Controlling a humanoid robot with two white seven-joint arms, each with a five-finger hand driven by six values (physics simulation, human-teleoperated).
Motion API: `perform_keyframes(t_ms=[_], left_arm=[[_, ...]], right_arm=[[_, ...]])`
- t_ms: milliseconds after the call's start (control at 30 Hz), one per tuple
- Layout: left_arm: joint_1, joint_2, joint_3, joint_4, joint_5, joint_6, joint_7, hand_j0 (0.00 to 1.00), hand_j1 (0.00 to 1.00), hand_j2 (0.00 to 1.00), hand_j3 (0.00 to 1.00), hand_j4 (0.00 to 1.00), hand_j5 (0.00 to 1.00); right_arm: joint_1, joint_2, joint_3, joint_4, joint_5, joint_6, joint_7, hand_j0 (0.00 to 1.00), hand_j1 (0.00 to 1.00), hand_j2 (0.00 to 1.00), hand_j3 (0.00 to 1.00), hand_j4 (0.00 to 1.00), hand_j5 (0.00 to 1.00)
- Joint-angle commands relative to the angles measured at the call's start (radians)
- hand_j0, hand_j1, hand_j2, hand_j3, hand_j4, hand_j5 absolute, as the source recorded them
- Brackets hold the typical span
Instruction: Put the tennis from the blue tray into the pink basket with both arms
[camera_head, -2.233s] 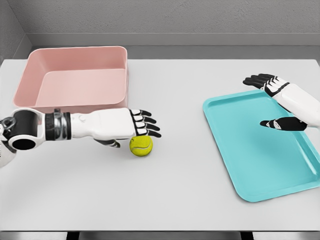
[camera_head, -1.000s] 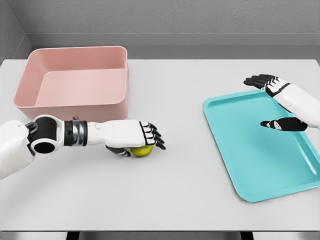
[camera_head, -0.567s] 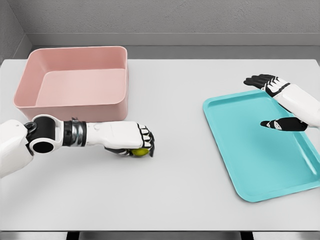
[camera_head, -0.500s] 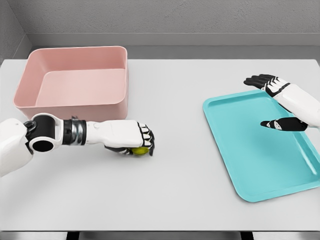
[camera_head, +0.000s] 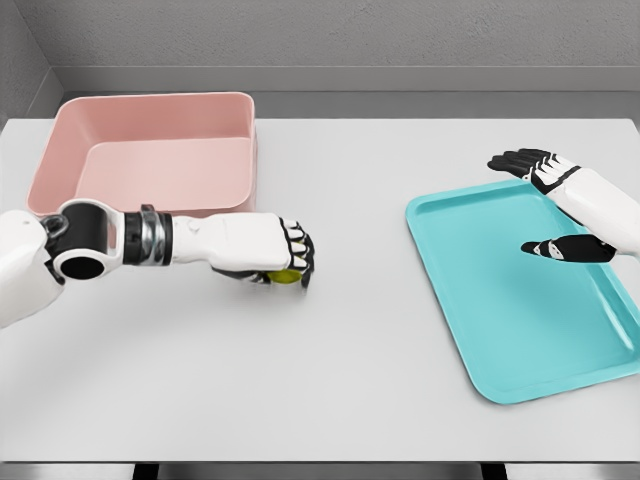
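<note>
My left hand (camera_head: 268, 257) curls over the ball (camera_head: 287, 276), a fuzzy yellow-green sphere mostly hidden under the dark fingers, low over the matte white table (camera_head: 330, 380). The pink basket (camera_head: 150, 160), a smooth, deep, round-cornered box, lies just behind and to the left of this hand, so I judge the coming move to be up and back-left. My right hand (camera_head: 545, 200) hangs spread, holding nothing, over the shallow blue tray (camera_head: 500, 300), well apart.

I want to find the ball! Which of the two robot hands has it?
The left hand, in front of the pink basket. Its fingers are curled around the yellow tennis ball. The right hand is spread open over the blue tray, holding nothing.
</note>
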Motion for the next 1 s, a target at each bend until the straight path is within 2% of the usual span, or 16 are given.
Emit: perform_keyframes(t_ms=[0, 100, 733, 967], left_arm=[[-0.003, 0.006, 0.001, -0.012, 0.018, 0.002, 0.001, 0.58, 0.58, 0.58, 0.58, 0.58, 0.58], [-0.021, 0.022, 0.002, -0.042, 0.038, 0.002, 0.001, 0.58, 0.58, 0.58, 0.58, 0.58, 0.58], [-0.132, 0.075, 0.024, -0.025, 0.098, 0.002, 0.001, 0.59, 0.59, 0.59, 0.59, 0.59, 0.59], [-0.140, 0.075, 0.059, 0.073, 0.116, 0.002, 0.001, 0.59, 0.59, 0.59, 0.59, 0.59, 0.59]], right_arm=[[0.000, -0.001, 0.000, -0.001, -0.008, 0.003, 0.001, 1.00, 1.00, 1.00, 1.00, 1.00, 1.00], [0.002, -0.001, 0.000, -0.001, -0.009, 0.003, -0.001, 1.00, 1.00, 1.00, 1.00, 1.00, 1.00], [0.002, -0.001, 0.000, -0.001, -0.009, 0.003, -0.001, 1.00, 1.00, 1.00, 1.00, 1.00, 1.00], [0.002, -0.001, 0.000, -0.001, -0.009, 0.003, -0.001, 1.00, 1.00, 1.00, 1.00, 1.00, 1.00]])
